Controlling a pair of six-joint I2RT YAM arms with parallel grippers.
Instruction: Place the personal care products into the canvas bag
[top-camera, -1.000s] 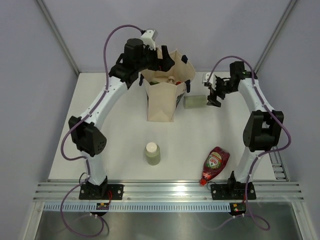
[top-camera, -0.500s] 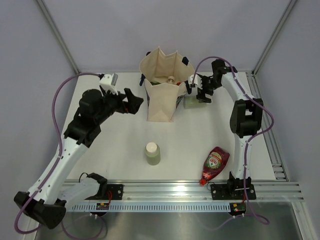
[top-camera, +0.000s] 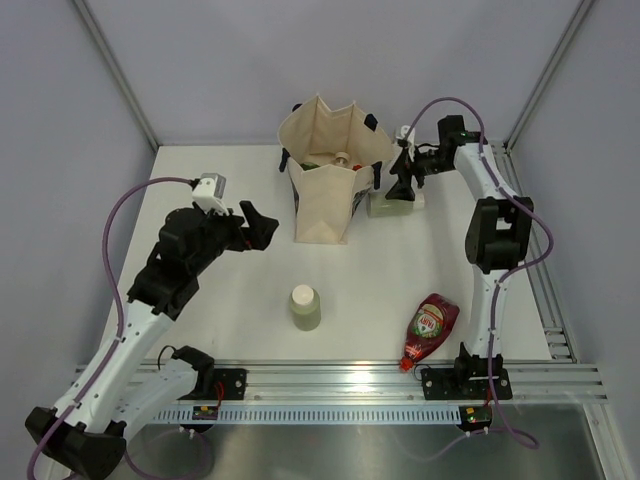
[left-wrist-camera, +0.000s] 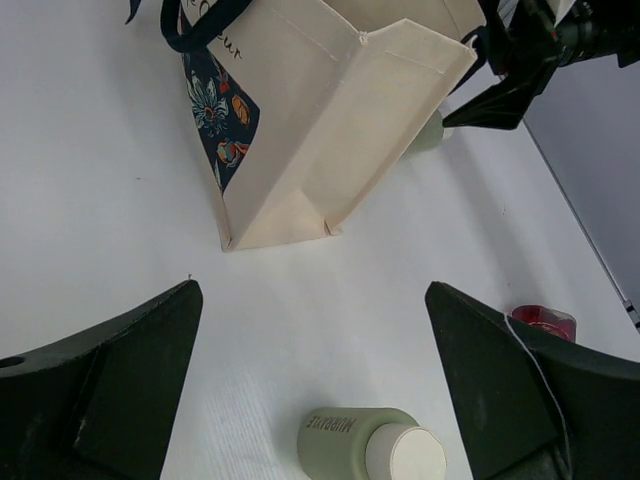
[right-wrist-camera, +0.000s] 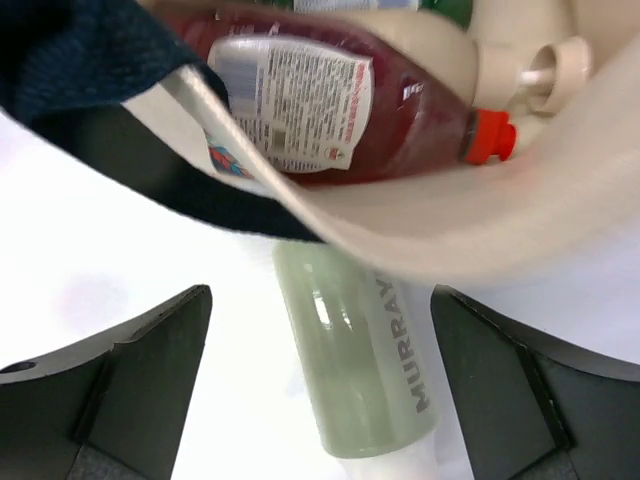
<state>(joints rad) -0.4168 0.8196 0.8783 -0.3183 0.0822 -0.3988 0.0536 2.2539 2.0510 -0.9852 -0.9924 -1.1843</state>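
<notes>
Right end effector (top-camera: 402, 187), spread and empty, hangs over sage bottle (right-wrist-camera: 355, 350) lying on counter (top-camera: 450, 265) beside canvas bag (top-camera: 325, 205); bottle axis 11–5 o'clock, wrist view. This arm is nearer.

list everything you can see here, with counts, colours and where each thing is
canvas bag: 1, cream with navy handles, far middle of the table
dark-red bottles: 2, one inside the bag, one lying by the right arm's base
beige pump bottle: 1, beige, inside the bag
sage-green cylinders: 2, one lying right of the bag, one mid-table
table: 1, white
left gripper: 1, black, open, left of the bag
right gripper: 1, black, open, above the lying cylinder
</notes>
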